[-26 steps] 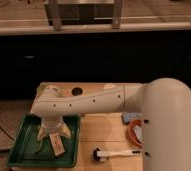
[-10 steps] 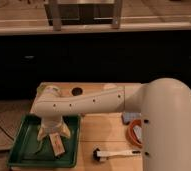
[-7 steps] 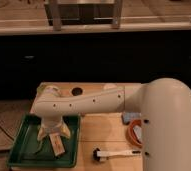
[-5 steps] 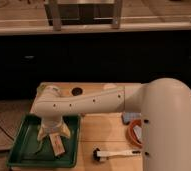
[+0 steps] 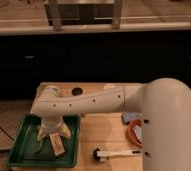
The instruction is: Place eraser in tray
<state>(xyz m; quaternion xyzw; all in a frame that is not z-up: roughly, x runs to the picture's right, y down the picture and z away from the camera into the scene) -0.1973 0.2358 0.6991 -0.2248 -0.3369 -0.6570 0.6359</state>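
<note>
Your hand [image 5: 53, 134] hangs over the tray [image 5: 19, 150], open above the eraser [image 5: 56, 144]; light, stiff, grippy

dark green tray [image 5: 19, 150], tan eraser [image 5: 57, 144], white gripper [image 5: 52, 136]

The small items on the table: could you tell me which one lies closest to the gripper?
The eraser, the tan block in the green tray, just below the gripper. The white-handled tool and blue block lie outside the tray, farther right.
</note>
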